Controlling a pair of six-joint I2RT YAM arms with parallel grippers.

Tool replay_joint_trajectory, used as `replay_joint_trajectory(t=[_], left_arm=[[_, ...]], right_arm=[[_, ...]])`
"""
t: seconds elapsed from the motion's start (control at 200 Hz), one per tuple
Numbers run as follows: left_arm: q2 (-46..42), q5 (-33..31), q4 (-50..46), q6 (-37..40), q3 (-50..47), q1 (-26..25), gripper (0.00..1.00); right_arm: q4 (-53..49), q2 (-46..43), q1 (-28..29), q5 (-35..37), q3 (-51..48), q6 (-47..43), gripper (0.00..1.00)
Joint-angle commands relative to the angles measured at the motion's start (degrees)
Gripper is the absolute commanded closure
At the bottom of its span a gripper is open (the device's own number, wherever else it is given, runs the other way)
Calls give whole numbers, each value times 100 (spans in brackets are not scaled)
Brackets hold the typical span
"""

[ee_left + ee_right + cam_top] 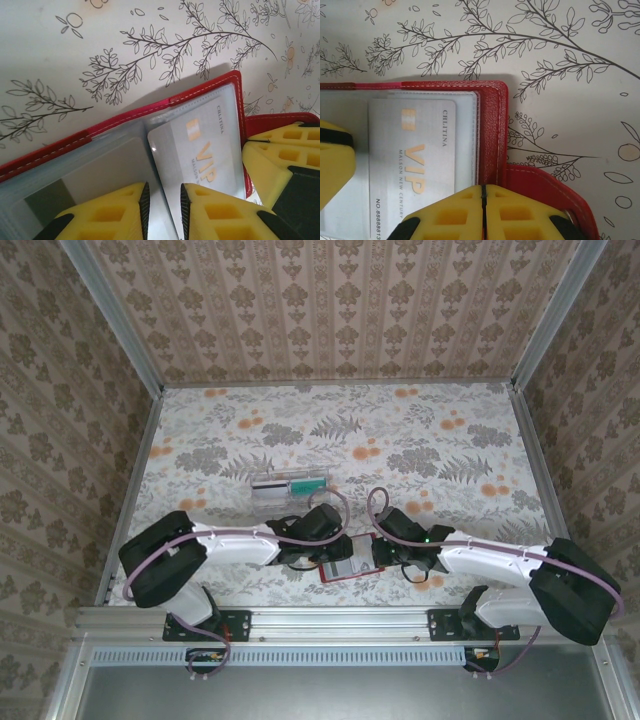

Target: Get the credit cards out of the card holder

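The red card holder (347, 567) lies open near the table's front edge, between both grippers. Its grey pockets (95, 170) sit inside a red border (492, 130). A silver credit card (200, 145) with gold "VIP" lettering sticks out of the right-hand pocket, slightly skewed, and is also seen from the right wrist (415, 145). My left gripper (162, 200) hovers over that card's lower left edge with its jaws a narrow gap apart and the edge running between them. My right gripper (482, 189) is slightly open, its tips down on the holder's red right border.
A clear plastic tray (290, 490) holding a green and a pale card stands just behind the left gripper. The flowered tabletop stretches open toward the back and both sides. Patterned walls close in the table.
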Motion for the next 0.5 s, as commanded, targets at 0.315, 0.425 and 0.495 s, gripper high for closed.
replay_joint_trajectory(t=[0.315,0.425,0.495], left_arm=[[-472,-156,-187,41,-372,36,83],[-257,-102,-114,-3,-395,45,85],[-162,-83,-105,-29,-396,44,85]], right_arm=[[-551,-256,138,137,400,-123,89],[-569,-205,200,170,455,-126,89],[-580,-177,222,197,479,-119,89]])
